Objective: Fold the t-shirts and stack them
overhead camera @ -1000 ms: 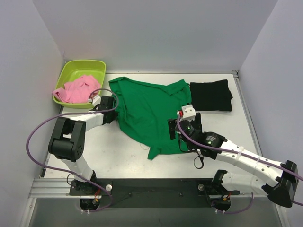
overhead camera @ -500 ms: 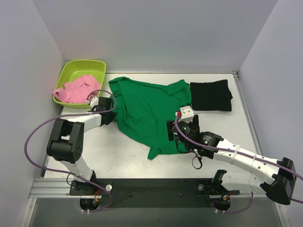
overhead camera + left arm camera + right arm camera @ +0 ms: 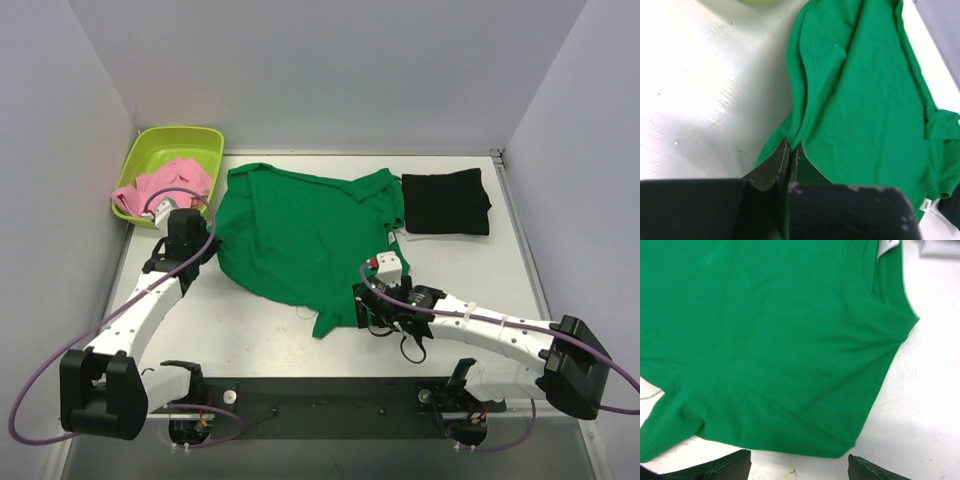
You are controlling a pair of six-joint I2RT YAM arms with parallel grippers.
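I see the pink t-shirt in the tub. My left tool is clenched on the left edge of the green t-shirt, spread mid-desk. My right tool gapes released over its near hem. The black t-shirt lies far right.

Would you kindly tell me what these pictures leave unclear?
Top view: pink t-shirt in the tub, partly under the left arm's camera.
Top view: lower layers of the black t-shirt, under its top layer.
Left wrist view: label on the green t-shirt, too small to read.
Left wrist view: cloth inside the left hand, hidden by its fingers.
Right wrist view: right hand, mostly below the bottom edge.
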